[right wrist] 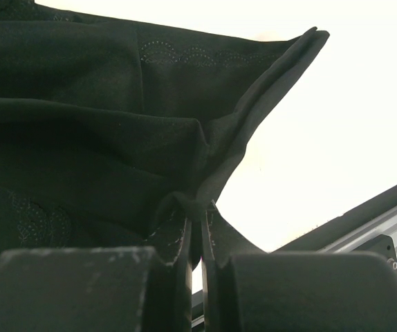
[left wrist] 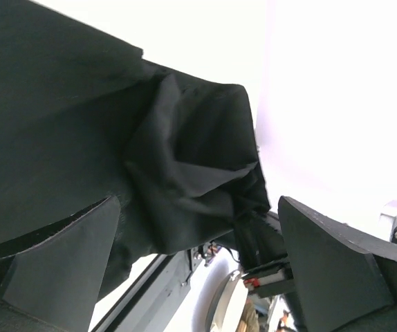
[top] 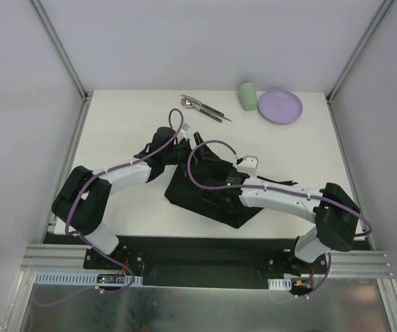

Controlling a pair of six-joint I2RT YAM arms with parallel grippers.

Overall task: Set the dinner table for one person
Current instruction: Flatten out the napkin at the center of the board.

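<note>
Dinner table [top: 115,124], large flat white matte top, from above: crumpled black cloth mat [top: 191,195] lies near-centre, both arms over it.
Left wrist: left gripper [left wrist: 195,270] jaws released, cloth bunched just ahead.
Right wrist: right gripper [right wrist: 196,238] clenched on a thin fold.
Risk: a one-sided pull leaves the mat wrinkled, or the fold slips out.

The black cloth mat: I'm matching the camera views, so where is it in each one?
Top external: black cloth mat, middle of the dinner table.
Left wrist: fills left and centre, bunched before the open left claw.
Right wrist: fills left and top, fold pinched in right claw.
Shared landmark: that white tabletop behind the cloth.
</note>
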